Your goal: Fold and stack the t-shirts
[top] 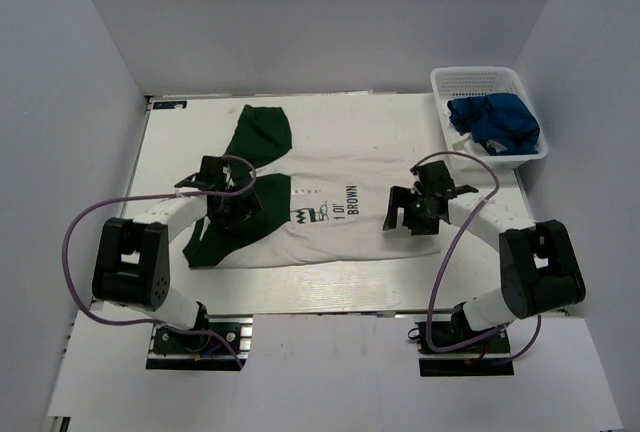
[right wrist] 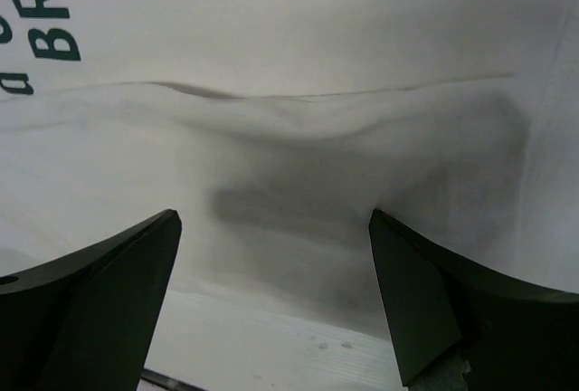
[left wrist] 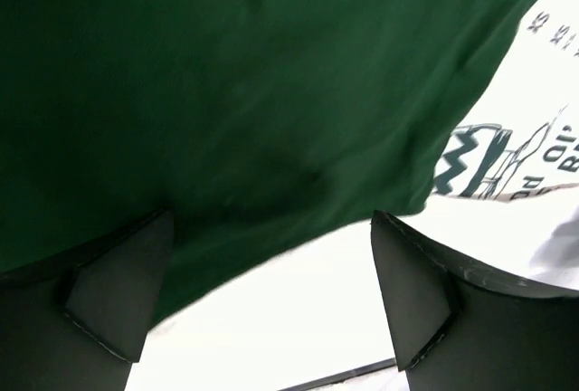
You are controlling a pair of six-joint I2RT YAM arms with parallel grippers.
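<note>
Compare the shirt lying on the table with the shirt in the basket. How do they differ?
The white-and-green t-shirt lies spread out flat on the table, while the blue t-shirt sits crumpled in the basket. The white-and-green t-shirt has dark green sleeves and a dark chest print. The blue t-shirt is mostly dark blue, with a small light patch showing. Both are cloth shirts, not yet stacked.

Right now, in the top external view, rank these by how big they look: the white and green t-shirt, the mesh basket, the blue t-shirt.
1. white and green t-shirt: spread flat, clearly the largest.
2. mesh basket.
3. blue t-shirt: bunched up inside the basket, so it looks smaller than the basket.
</note>
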